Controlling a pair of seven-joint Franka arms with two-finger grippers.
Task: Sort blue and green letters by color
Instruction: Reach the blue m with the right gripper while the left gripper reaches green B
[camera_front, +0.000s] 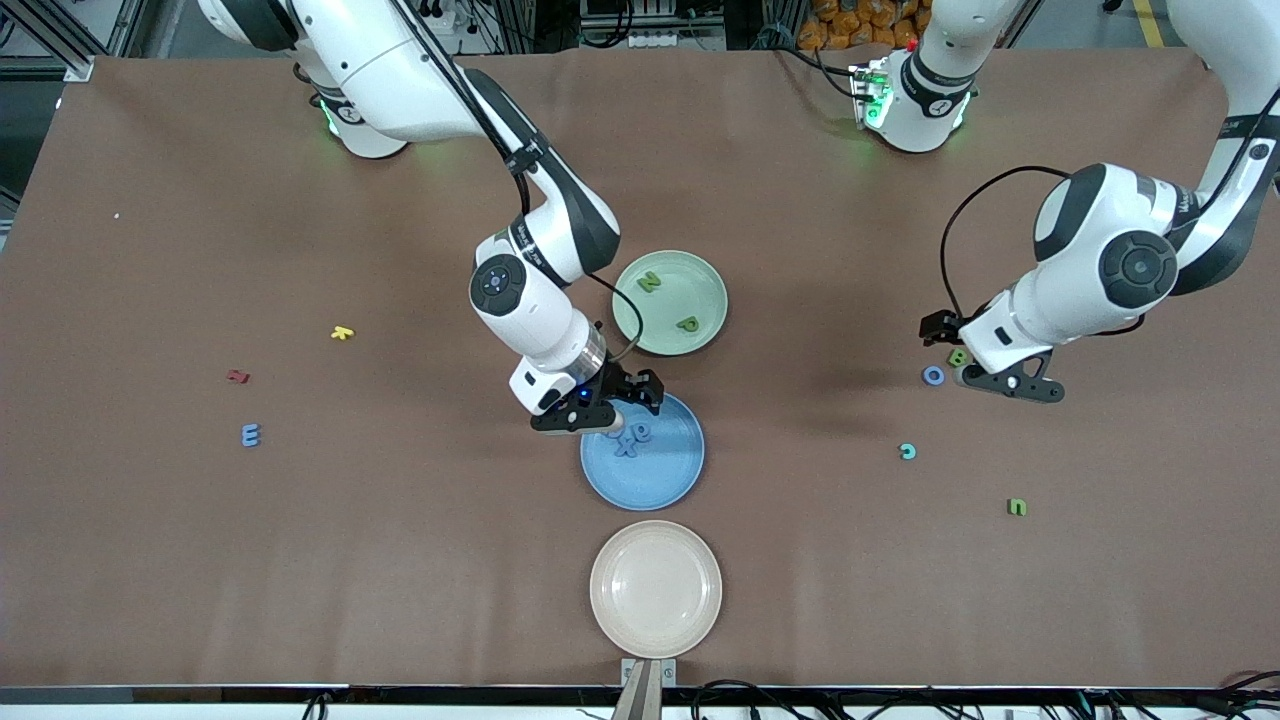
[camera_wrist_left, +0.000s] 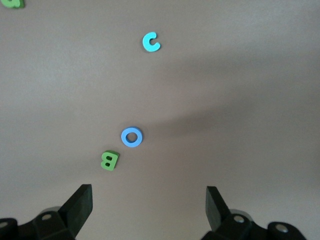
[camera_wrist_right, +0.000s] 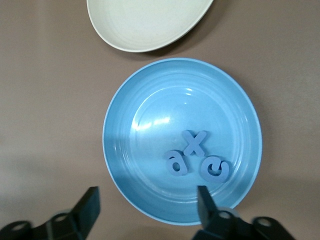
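The table (camera_front: 200, 560) has a matt brown cover that looks like smooth cloth or paper. The blue plate (camera_wrist_right: 125, 150) is glossy, with bright highlights on its ridged inside, like hard plastic. The green plate (camera_front: 705, 290) and cream plate (camera_front: 655, 630) have a duller sheen. The letters (camera_wrist_right: 194, 142) look like matt foam. The arms (camera_front: 540, 310) have glossy white and black shells.

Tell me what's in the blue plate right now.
The blue plate holds three blue letters: an a, an X and one more, huddled together. In the front view the open right gripper hangs over the plate and covers part of them.
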